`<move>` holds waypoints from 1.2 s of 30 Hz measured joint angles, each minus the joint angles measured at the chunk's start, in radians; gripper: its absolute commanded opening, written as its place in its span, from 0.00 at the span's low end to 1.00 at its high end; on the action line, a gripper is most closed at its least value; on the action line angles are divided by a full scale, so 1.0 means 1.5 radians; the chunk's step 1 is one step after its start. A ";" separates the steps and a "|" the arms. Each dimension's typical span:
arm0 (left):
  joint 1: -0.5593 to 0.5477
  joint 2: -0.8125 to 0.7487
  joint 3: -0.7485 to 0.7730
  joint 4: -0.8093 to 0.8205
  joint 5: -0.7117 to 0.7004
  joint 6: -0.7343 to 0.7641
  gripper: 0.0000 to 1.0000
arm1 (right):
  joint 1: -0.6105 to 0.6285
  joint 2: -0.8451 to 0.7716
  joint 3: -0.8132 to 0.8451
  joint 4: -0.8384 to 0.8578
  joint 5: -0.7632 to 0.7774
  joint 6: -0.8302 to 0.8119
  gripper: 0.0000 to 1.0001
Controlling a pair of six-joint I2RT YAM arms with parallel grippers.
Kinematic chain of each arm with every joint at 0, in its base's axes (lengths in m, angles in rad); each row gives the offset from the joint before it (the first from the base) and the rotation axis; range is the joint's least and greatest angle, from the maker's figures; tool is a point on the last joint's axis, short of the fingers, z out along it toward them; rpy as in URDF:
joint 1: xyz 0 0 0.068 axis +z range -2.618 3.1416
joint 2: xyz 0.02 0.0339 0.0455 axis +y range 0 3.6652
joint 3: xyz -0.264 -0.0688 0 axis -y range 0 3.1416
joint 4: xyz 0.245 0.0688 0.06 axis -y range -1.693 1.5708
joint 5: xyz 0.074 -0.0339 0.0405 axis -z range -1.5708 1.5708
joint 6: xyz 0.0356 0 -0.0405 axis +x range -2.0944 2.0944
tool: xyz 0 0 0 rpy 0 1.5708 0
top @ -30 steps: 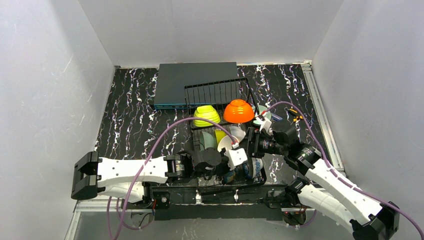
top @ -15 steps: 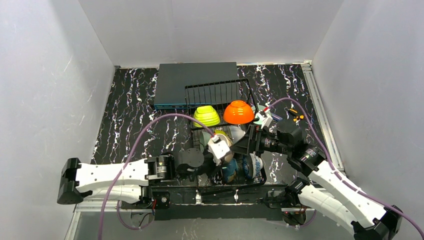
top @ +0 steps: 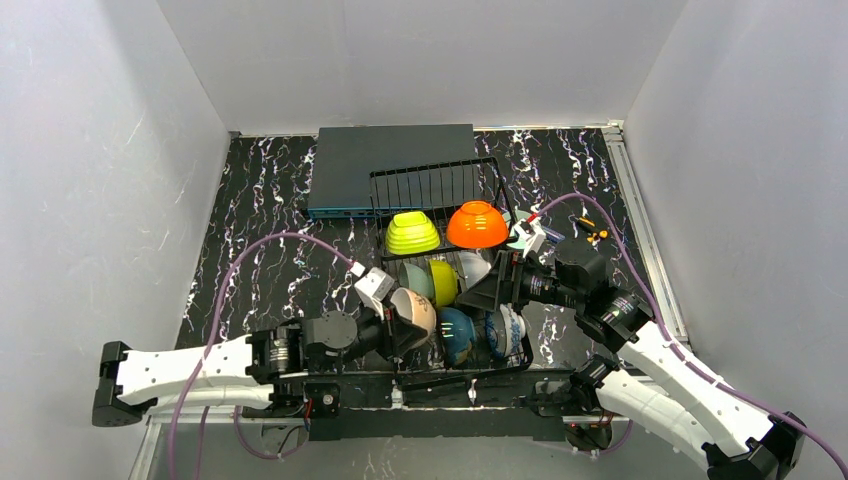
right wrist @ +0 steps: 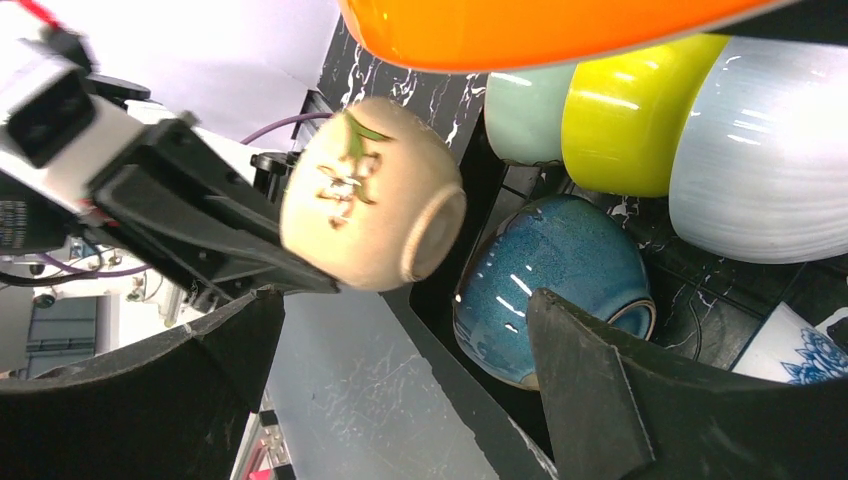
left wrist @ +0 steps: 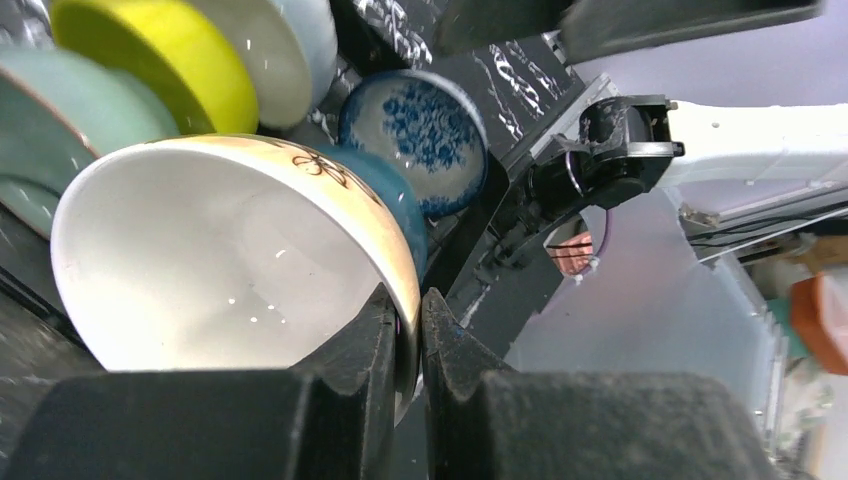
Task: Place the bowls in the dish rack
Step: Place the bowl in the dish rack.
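My left gripper (left wrist: 405, 335) is shut on the rim of a beige bowl (left wrist: 230, 250), one finger inside and one outside. It holds that beige bowl (top: 413, 310) at the front left corner of the black dish rack (top: 437, 182). Lime green (top: 412, 232) and orange (top: 477, 223) bowls sit upside down on the rack's back row. Mint (right wrist: 520, 110), yellow (right wrist: 630, 110), white (right wrist: 760, 150), teal (right wrist: 545, 275) and blue-white patterned (left wrist: 425, 125) bowls stand in the rack. My right gripper (right wrist: 400, 400) is open wide beside the teal bowl, holding nothing.
A flat dark grey box (top: 385, 165) lies behind the rack. A few small items (top: 590, 236) lie on the marbled tabletop right of the rack. White walls close in three sides. The left arm's cable (top: 270, 250) loops over the table's left half.
The left arm has drawn back to the left, carrying the beige bowl from the rack's front middle to its front left corner. The right gripper's jaws have spread wider.
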State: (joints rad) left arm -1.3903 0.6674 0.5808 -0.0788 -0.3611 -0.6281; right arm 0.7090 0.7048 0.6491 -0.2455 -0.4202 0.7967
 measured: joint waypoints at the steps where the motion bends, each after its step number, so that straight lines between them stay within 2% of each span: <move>1: 0.000 -0.007 -0.023 0.013 0.002 -0.032 0.00 | 0.000 0.000 0.000 0.000 0.000 -0.001 0.99; 7: 0.000 -0.005 -0.099 0.069 0.031 -0.151 0.00 | 0.000 0.000 0.000 -0.005 0.000 -0.008 0.99; 12: 0.000 0.007 -0.159 0.185 0.057 -0.206 0.00 | 0.000 0.000 0.000 -0.012 -0.001 -0.010 0.99; 31: 0.000 0.019 -0.342 0.507 0.062 -0.251 0.00 | 0.000 0.008 0.000 -0.015 -0.013 -0.020 0.97; 36: 0.000 0.050 -0.366 0.583 0.054 -0.253 0.00 | 0.000 0.009 0.000 -0.015 -0.019 -0.025 0.97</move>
State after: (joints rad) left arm -1.3899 0.7425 0.0322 0.7963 -0.2794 -1.0073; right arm 0.7090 0.7189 0.6491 -0.2676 -0.4484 0.7589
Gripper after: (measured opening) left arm 0.070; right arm 0.973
